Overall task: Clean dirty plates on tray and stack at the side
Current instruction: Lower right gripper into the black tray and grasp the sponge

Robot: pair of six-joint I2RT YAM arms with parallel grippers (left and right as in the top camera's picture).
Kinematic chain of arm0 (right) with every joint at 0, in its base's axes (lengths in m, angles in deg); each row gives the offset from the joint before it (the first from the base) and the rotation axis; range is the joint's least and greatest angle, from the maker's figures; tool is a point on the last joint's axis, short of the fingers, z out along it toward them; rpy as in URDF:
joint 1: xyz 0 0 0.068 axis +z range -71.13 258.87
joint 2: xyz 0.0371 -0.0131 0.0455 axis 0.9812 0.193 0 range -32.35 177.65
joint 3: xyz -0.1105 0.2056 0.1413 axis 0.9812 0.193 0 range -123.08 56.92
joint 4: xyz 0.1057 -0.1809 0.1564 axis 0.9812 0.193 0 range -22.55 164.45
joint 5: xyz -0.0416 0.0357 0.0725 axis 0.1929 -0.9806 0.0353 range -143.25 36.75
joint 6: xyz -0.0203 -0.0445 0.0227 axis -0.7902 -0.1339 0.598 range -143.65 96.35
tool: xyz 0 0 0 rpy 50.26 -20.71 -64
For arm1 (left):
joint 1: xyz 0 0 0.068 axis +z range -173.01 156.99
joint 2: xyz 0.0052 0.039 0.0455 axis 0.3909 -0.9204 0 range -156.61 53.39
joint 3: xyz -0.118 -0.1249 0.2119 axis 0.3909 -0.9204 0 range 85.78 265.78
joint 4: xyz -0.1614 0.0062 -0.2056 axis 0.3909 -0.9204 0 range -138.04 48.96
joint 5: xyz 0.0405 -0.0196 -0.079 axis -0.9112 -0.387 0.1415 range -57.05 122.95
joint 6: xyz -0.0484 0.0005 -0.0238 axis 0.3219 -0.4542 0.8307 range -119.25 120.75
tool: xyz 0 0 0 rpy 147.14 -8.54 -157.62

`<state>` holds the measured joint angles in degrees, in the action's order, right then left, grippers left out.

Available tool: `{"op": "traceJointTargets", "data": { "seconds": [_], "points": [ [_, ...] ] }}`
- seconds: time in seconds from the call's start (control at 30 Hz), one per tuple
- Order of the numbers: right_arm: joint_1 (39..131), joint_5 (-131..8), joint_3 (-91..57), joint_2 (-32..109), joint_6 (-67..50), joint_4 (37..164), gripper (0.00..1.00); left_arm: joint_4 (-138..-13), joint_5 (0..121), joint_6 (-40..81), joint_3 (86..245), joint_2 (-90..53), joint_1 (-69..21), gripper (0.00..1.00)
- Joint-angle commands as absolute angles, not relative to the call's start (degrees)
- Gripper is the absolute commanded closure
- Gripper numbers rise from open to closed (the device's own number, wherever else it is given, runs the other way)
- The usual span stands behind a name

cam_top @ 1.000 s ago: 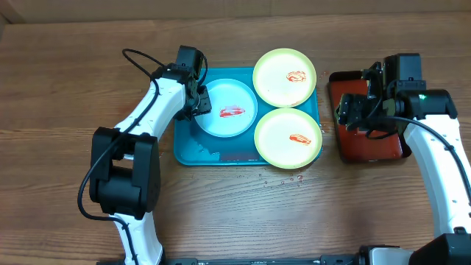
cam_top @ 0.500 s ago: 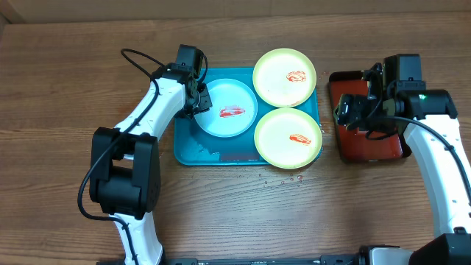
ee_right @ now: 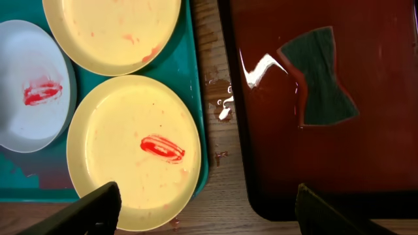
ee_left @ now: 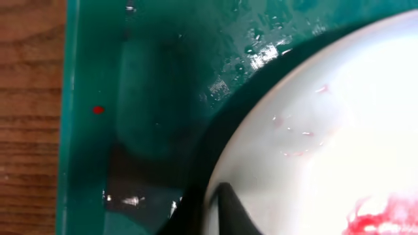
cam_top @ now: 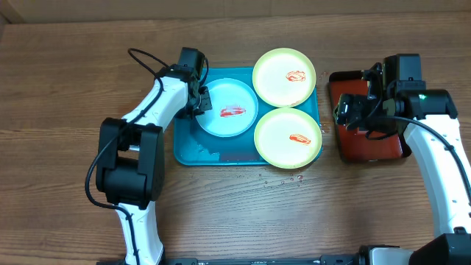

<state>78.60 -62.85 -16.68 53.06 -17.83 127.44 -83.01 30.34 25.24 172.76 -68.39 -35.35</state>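
The turquoise tray holds three plates, each smeared with red sauce. The pale blue plate lies at its left, and two yellow-green plates lie at the back right and front right. My left gripper is shut on the pale blue plate's left rim. In the left wrist view one dark finger lies on top of the plate, with the tray floor beside it. My right gripper hangs open above the red tray, its fingers wide apart with nothing between them.
A red tray with a black rim sits right of the turquoise one and carries a dark green scrub pad. Small wet and red spots mark the wood in front of the trays. A cardboard wall runs along the back.
My left gripper has closed onto the pale blue plate's rim, and that arm's elbow has shifted slightly right. The right gripper opened a little wider and stayed in place.
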Motion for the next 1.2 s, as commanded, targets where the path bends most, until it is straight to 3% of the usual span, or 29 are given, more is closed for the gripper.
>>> {"op": "traceJointTargets", "data": {
  "seconds": [0.0, 0.13, 0.4, 0.6, 0.93, 1.0, 1.17],
  "points": [
    [78.8, -62.4, -18.1, 53.0, -17.6, 126.9, 0.14, -82.5, 29.8, 24.5, 172.2, -71.8, -35.4, 0.96],
    [78.8, -62.0, -18.1, 53.0, -17.6, 126.3, 0.2, -82.9, 29.8, 23.3, 172.2, -71.8, -35.4, 0.96],
    [74.2, -55.9, -18.1, 54.5, -17.9, 124.7, 0.21, -83.1, 29.8, 18.9, 172.2, -71.8, -35.3, 0.96],
    [72.6, -56.7, -18.1, 60.7, -27.3, 121.8, 0.22, -83.2, 30.0, 18.7, 172.2, -71.8, -35.4, 0.96],
    [72.6, -46.4, -18.1, 71.9, -34.4, 119.7, 0.34, -83.0, 30.0, 18.5, 172.2, -71.8, -35.4, 0.96],
    [72.4, -46.7, -18.1, 72.9, -34.7, 118.1, 0.34, -82.9, 30.0, 18.5, 172.2, -71.8, -35.4, 0.96],
    [71.6, -52.1, -18.0, 74.4, -38.9, 115.2, 0.46, -82.3, 30.0, 18.5, 172.2, -71.8, -35.3, 0.96]
  ]
}}
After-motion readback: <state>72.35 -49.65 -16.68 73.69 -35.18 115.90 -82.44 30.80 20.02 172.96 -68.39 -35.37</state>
